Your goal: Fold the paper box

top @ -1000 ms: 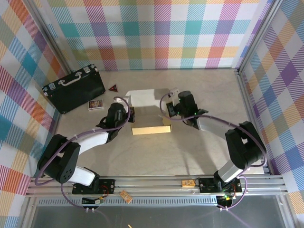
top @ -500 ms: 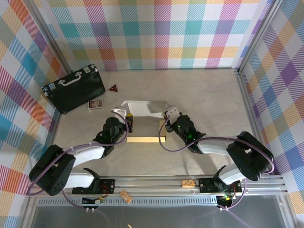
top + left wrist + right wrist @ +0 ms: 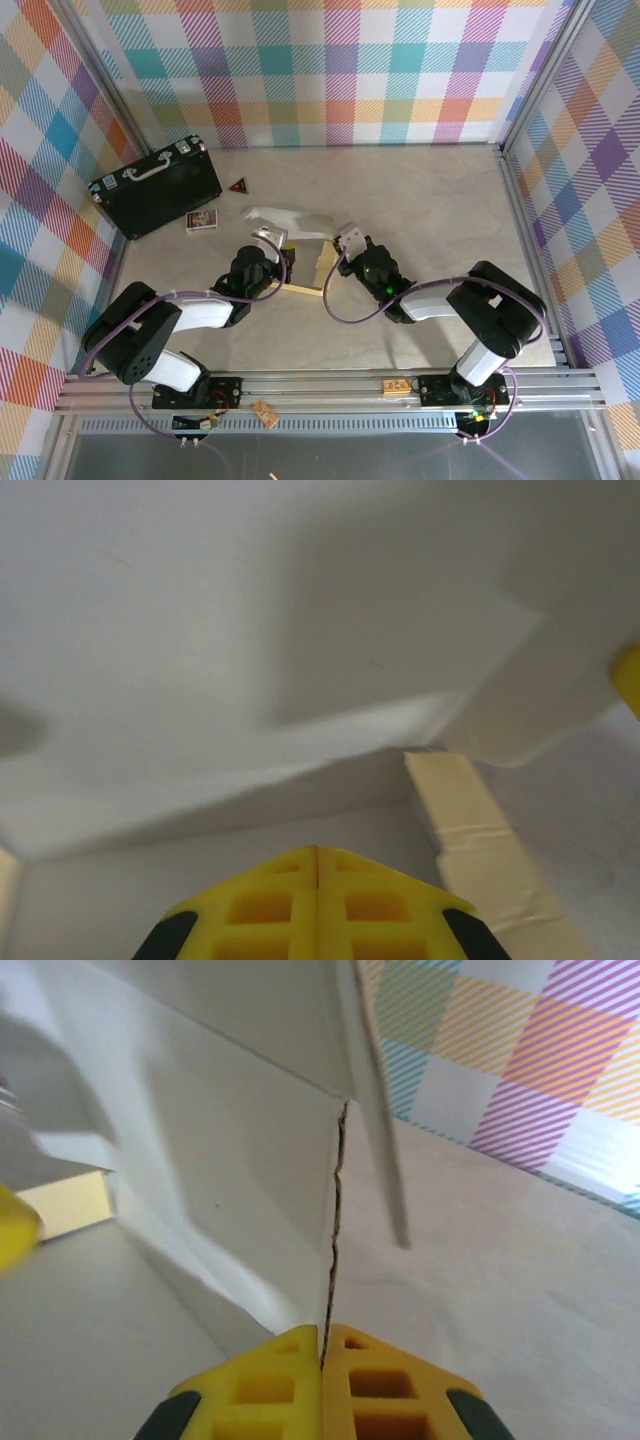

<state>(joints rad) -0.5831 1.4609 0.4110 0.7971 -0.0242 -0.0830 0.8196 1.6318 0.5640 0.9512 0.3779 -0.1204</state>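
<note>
Item 1, the thin die-cut cardboard paper box, white on 1 face and tan kraft on the other: it lies at the middle of the pale table, partly formed. A white panel stands raised and tilted on its far side. A tan strip shows on its near side.

Item 2, left gripper: it sits at the box's left side. In the left wrist view its yellow fingertips are pressed together with nothing seen between them, nose close under the white cardboard.

Item 3, right gripper: it sits at the box's right side, opposite the left one. In the right wrist view its yellow pads likewise meet. They point at the cut edge of a white panel (whether the tips actually touch the cardboard cannot be told).

Item 4, surroundings: a black rectangular hard case with a silver handle lies at the far left of the table, well apart from the box.
</note>
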